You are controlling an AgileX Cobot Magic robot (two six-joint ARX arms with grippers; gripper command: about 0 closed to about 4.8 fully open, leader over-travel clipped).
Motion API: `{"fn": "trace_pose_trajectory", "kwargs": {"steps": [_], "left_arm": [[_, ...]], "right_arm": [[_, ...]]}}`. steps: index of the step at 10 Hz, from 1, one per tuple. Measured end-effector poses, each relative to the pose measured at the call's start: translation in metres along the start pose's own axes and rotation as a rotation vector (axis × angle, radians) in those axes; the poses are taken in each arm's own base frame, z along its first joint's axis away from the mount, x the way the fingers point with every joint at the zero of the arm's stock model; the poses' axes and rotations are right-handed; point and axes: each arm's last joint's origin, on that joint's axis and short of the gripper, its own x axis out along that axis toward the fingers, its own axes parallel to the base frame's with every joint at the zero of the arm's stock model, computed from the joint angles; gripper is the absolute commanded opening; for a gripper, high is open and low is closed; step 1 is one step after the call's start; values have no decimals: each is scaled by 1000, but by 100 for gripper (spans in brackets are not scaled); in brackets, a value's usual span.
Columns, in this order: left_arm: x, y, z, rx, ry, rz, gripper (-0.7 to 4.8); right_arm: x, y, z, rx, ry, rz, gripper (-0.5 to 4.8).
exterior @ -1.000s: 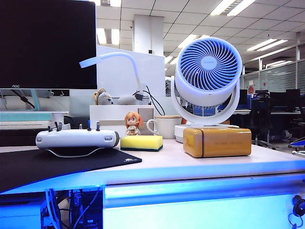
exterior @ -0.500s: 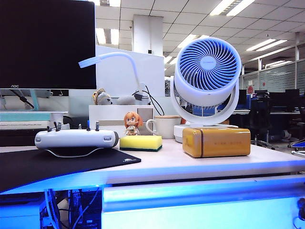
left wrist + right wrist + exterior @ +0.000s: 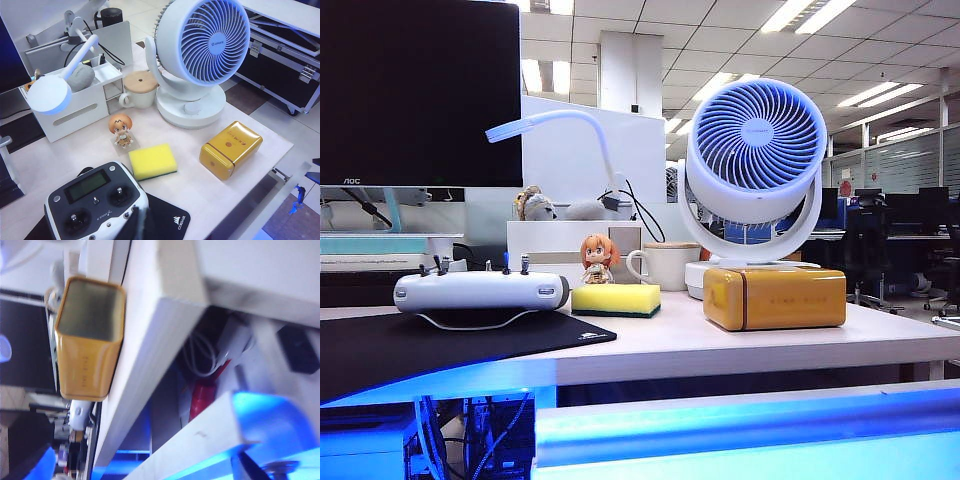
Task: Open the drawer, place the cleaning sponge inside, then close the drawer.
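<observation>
Since the drawer [image 3: 740, 435] sits pulled out below the worktop [image 3: 720, 345], the cleaning sponge [image 3: 615, 299] waits on top beside the amber box [image 3: 775, 298]. Right tool at drawer end, jaws apart; left tool shut, empty.

Left gripper [image 3: 136, 226]: only a blurred, dark, tapered finger showed. Right gripper [image 3: 248, 466]: a thin black pointed finger showed, with a blurred grey part beside it.
</observation>
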Motion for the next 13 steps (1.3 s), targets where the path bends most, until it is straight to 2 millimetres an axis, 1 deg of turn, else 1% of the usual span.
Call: {"fn": "trace_pose_trajectory", "kwargs": {"steps": [1,4,6,7,8,9,10,11,12,13], "left_arm": [[0,0,0,0,0,0,-6],[0,0,0,0,0,0,-6],[0,0,0,0,0,0,-6],[0,0,0,0,0,0,-6],[0,0,0,0,0,0,-6],[0,0,0,0,0,-1,-6],[0,0,0,0,0,0,-6],[0,0,0,0,0,0,-6],[0,0,0,0,0,0,-6],[0,0,0,0,0,0,-6]], "right_arm": [[-8,1,-6,17,-18,-12,479],[-22,-1,-28,54,-47,-67,479],[-37,-6,-23,61,-145,-115,479],[-46,-9,-19,86,-222,-156,479],[-49,-10,-16,129,-252,-162,464],[-46,-9,-14,143,-237,-141,188],[-46,-10,-11,193,-253,-140,28],[-46,-10,-7,207,-258,-131,-5],[-42,-8,12,297,-263,-79,-5],[-40,5,22,238,-261,-52,-5]]}}
